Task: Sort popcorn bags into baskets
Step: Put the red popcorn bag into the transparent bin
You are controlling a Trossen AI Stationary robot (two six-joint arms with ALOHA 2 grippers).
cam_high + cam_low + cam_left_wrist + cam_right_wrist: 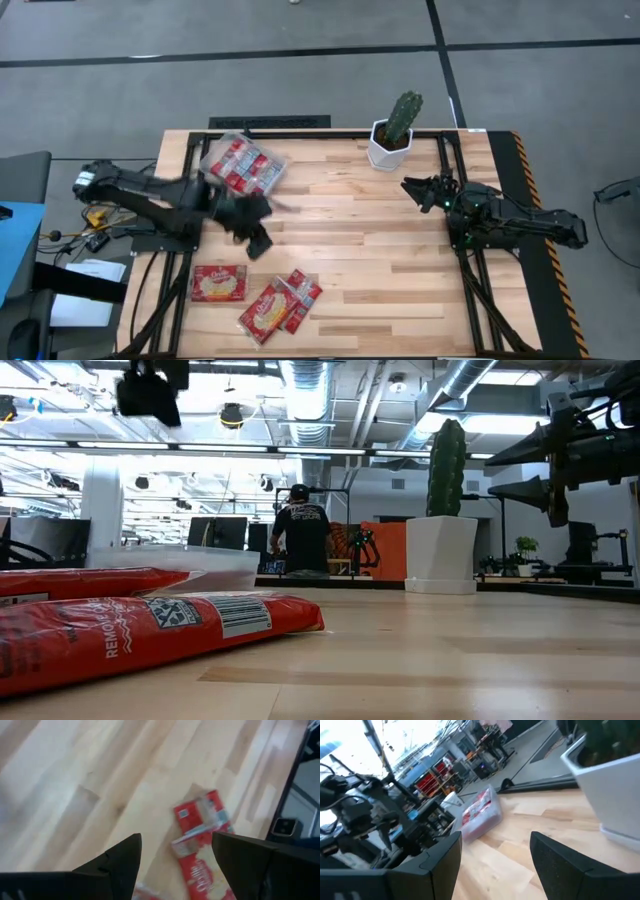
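Left gripper [258, 243] mid-tabletop left side, fingers wide, holding nothing. Three popcorn bags [262, 297] loose near the front-left edge; others sit in the clear basket [243, 163] at the back-left corner. Right gripper [415, 189] fingers wide, near the right edge.

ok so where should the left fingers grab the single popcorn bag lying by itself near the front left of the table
Probably from straight above, across its short side. The lone popcorn bag lies flat, picture side up, clear of the overlapping pair, so all its edges are free. The left gripper hangs open just behind it; pinching one long edge and the opposite one should suit so thin a packet.
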